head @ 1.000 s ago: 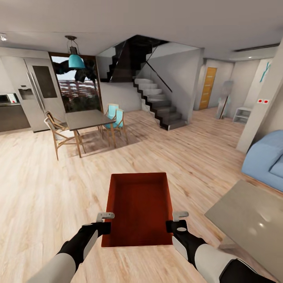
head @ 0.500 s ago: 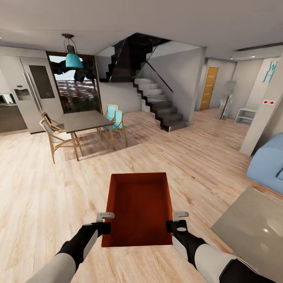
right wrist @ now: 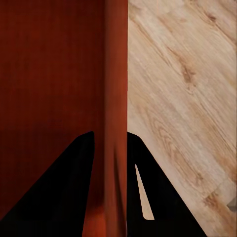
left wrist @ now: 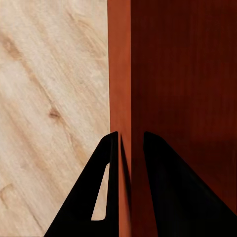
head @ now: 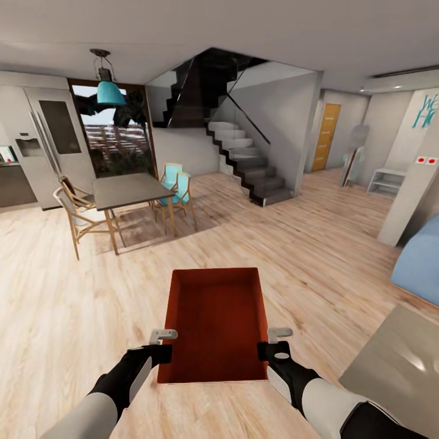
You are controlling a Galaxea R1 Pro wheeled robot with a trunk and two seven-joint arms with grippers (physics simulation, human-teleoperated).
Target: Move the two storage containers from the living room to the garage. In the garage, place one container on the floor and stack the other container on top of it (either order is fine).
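Claws grip one storage container (head: 214,320) by its side walls: left claw (head: 163,335) clamped on one, right claw (head: 279,333) on the other, above the living room's wood-plank floor (head: 55,305).

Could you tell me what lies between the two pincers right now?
The head view shows the storage container between the left pincer and right pincer, each clamping a side wall.

Storage container (head: 219,320): centre foreground, above the wood-plank floor (head: 49,305), between left pincer (head: 163,335) on its left wall and right pincer (head: 280,334) on its right wall. Dining table (head: 125,190) with chairs: ahead, left. Staircase (head: 244,161): ahead, centre. Door (head: 325,136): far right of the staircase. Sofa (head: 421,262): right edge. Coffee table (head: 402,366): right foreground, before the sofa.
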